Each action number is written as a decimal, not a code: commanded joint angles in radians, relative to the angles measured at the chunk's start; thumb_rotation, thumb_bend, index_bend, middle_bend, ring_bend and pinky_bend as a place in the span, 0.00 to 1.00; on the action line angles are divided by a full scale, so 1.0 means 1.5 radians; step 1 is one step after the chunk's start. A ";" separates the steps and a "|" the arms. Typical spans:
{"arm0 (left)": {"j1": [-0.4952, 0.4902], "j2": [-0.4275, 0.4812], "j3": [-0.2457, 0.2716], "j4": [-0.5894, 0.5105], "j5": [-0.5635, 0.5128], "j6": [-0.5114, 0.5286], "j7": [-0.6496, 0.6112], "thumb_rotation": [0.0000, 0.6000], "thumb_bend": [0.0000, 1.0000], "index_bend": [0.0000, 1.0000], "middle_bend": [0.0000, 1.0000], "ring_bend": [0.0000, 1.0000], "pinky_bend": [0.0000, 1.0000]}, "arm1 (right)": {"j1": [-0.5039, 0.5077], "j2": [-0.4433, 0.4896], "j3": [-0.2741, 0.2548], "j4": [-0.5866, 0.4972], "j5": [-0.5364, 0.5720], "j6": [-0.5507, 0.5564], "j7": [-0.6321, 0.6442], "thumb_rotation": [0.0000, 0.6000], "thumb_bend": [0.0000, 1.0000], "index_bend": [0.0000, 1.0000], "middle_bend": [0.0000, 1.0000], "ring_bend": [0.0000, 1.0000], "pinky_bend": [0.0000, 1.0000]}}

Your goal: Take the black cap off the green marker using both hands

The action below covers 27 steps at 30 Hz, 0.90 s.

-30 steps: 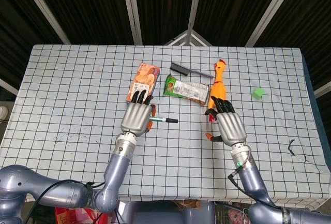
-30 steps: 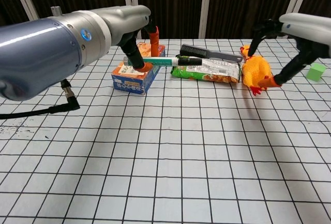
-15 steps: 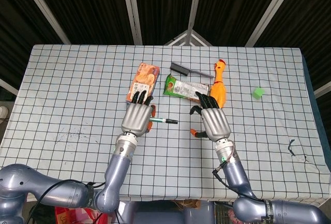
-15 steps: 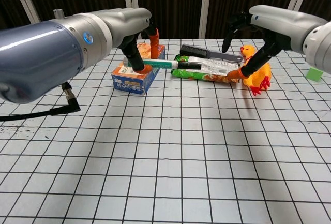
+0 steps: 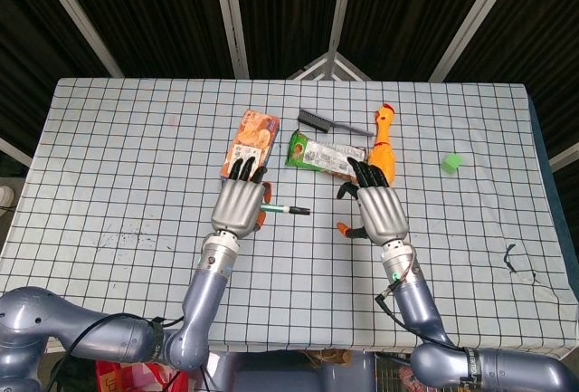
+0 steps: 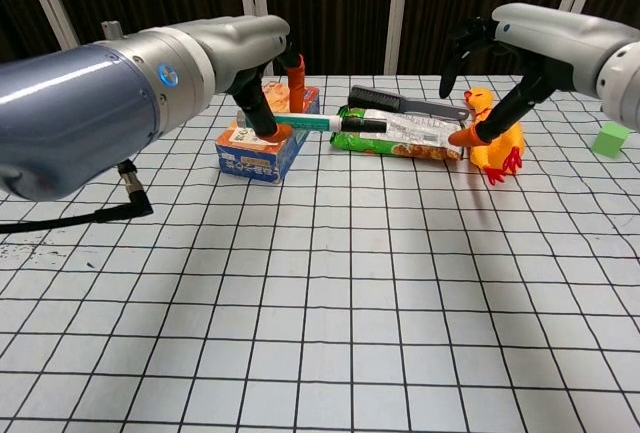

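Green marker [image 6: 305, 122] held level above the table, black cap [image 6: 364, 125] at its free end pointing to 3 o'clock. Left hand [image 5: 241, 206] grips the barrel at the 9 o'clock end. Right hand [image 5: 377, 211] hovers at 3 o'clock of the cap, apart from it, fingers spread, holding nothing.

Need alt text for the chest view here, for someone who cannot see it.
The left hand holds the green marker level above the checkered table, black cap on and pointing toward the open right hand, which hangs apart from it. Behind lie an orange box, green snack packet, black brush and rubber chicken.
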 commanded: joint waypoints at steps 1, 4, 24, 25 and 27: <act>0.000 -0.002 0.001 0.005 0.001 -0.003 -0.004 1.00 0.54 0.60 0.17 0.00 0.00 | 0.002 0.000 0.000 -0.004 -0.002 0.003 0.000 1.00 0.21 0.46 0.00 0.00 0.07; -0.002 -0.007 0.003 0.011 0.005 -0.008 -0.011 1.00 0.54 0.60 0.17 0.00 0.00 | 0.009 -0.004 0.002 -0.006 0.005 0.005 -0.003 1.00 0.21 0.46 0.00 0.00 0.07; -0.010 -0.041 0.004 0.043 0.050 -0.006 -0.036 1.00 0.54 0.60 0.18 0.00 0.00 | 0.043 -0.045 0.003 -0.018 0.032 0.029 -0.020 1.00 0.21 0.48 0.00 0.00 0.07; -0.011 -0.043 0.004 0.044 0.050 -0.006 -0.033 1.00 0.54 0.60 0.18 0.00 0.00 | 0.044 -0.047 0.004 -0.019 0.033 0.030 -0.019 1.00 0.21 0.48 0.00 0.00 0.07; -0.013 -0.046 0.003 0.047 0.051 -0.005 -0.032 1.00 0.54 0.60 0.18 0.00 0.00 | 0.046 -0.049 0.005 -0.020 0.034 0.032 -0.018 1.00 0.21 0.48 0.00 0.00 0.07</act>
